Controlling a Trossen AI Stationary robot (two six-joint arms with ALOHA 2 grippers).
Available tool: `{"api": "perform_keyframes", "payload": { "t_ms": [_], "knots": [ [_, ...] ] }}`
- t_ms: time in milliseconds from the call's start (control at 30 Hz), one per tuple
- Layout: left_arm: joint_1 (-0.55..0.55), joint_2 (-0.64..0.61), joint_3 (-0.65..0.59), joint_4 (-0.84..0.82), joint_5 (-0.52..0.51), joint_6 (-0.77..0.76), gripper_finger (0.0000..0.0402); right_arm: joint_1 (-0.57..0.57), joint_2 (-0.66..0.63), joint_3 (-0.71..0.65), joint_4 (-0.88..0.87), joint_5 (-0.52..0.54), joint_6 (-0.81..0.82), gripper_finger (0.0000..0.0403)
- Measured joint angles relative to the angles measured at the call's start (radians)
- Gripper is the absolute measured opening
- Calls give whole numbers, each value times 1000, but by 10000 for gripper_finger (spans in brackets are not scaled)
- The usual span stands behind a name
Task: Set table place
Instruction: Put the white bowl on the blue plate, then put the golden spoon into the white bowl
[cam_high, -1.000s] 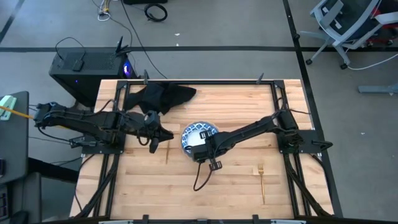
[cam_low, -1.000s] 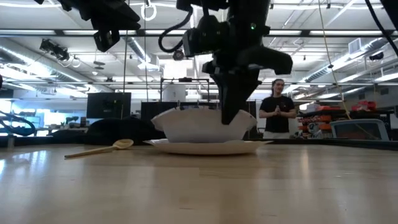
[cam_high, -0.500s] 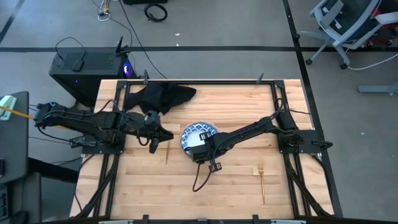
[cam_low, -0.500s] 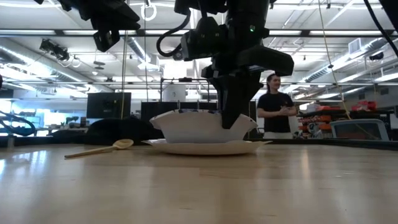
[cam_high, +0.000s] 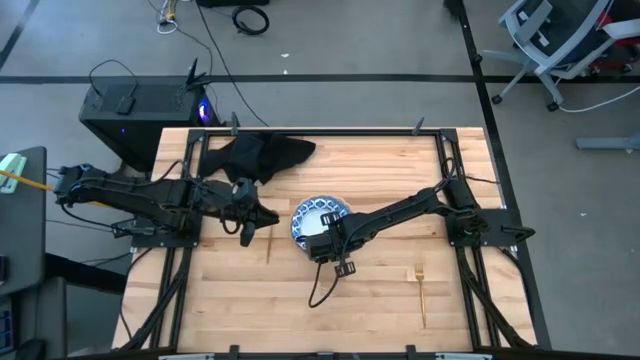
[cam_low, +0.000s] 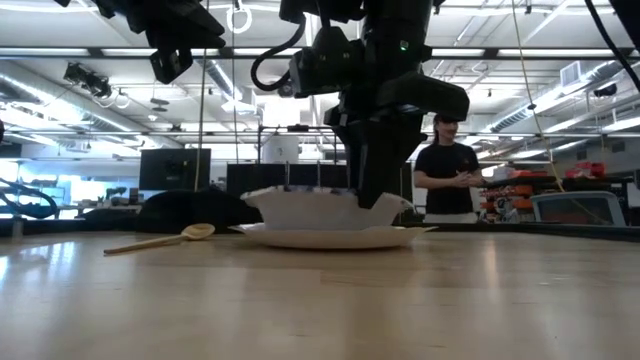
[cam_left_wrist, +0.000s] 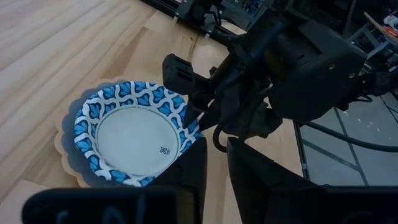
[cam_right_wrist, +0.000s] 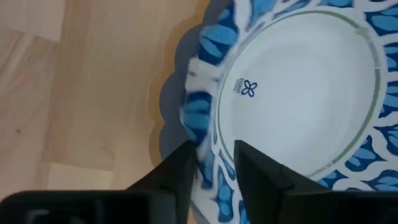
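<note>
The blue-and-white patterned dish (cam_high: 320, 213) sits level on the round blue-grey plate (cam_low: 325, 237) at the middle of the table (cam_high: 370, 310). My right gripper (cam_right_wrist: 211, 148) is open and reaches down over the dish's near rim. My left gripper (cam_left_wrist: 216, 140) hovers to the dish's left, above the table. Its fingers stand a narrow gap apart with nothing between them. The gold spoon (cam_high: 268, 243) lies flat just left of the plate. The gold fork (cam_high: 421, 290) lies flat at the near right. The black napkin (cam_high: 260, 155) lies crumpled at the far left. My right gripper straddles the dish's near rim (cam_right_wrist: 198, 118), one finger inside the dish and one outside, coming from above and pointing down. Whether either finger touches the rim I cannot tell. The dish rests level on the plate.
Black rails (cam_high: 440, 170) edge the table. A loose black cable (cam_high: 322, 285) hangs from my right arm near the dish. A person (cam_low: 450, 180) stands in the room beyond the far edge. Bare wood lies along the near side.
My right gripper has opened and let go of the dish's rim. The dish has sunk a little and now lies level on the plate. The person behind the table has shifted.
</note>
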Motion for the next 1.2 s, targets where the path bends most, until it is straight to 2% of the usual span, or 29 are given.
{"api": "perform_keyframes", "payload": {
  "t_ms": [167, 400, 767, 900, 1067, 1200],
  "knots": [
    [0, 0, 0, 0, 0, 0, 69, 0, -13, -1, -2, 0, 51, 155],
    [0, 0, 0, -3, 0, 0, 73, 0, -74, -1, -8, 0, 99, 164],
    [0, 0, 0, -4, 0, -2, 68, -10, -302, -1, -6, 5, 146, 159],
    [0, 0, 0, -6, 1, -49, 73, -9, -384, -1, -4, 5, 154, 158],
    [0, 0, 0, -8, 11, -72, 75, -10, -488, -1, -2, 61, 152, 158],
    [0, -15, 0, -9, 11, -79, 71, -9, -579, -28, 36, 61, 149, 157]
  ]
}}
